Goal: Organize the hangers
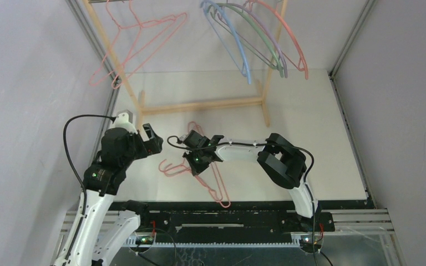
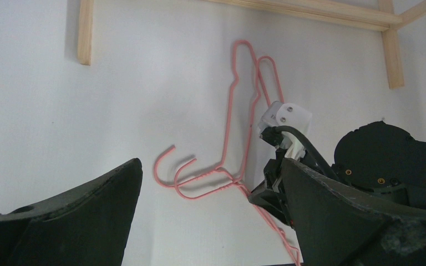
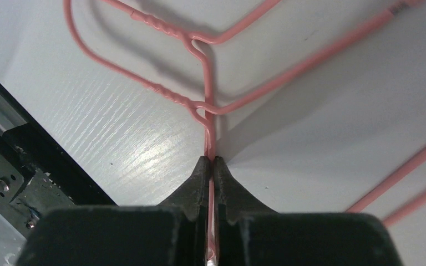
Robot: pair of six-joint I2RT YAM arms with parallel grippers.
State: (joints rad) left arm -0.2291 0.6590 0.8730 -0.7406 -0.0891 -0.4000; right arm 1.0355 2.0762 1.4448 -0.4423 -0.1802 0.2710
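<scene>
Two salmon-pink hangers (image 1: 217, 185) lie overlapped on the white table, hooks pointing left (image 2: 180, 178). My right gripper (image 1: 197, 160) is shut on a pink wire just below their twisted necks (image 3: 208, 119); the jaws pinch the wire between their tips (image 3: 211, 162). My left gripper (image 1: 154, 139) hovers to the left of the hooks, open, with nothing between its fingers (image 2: 211, 221). More hangers hang on the rack: pink ones (image 1: 138, 47) at the upper left, and blue, green, lavender and pink ones (image 1: 258, 41) at the upper right.
The wooden-framed rack (image 1: 199, 105) stands at the back of the table, its base bar (image 2: 310, 10) just beyond the lying hangers. Grey walls close in both sides. A black rail (image 1: 227, 208) runs along the near table edge.
</scene>
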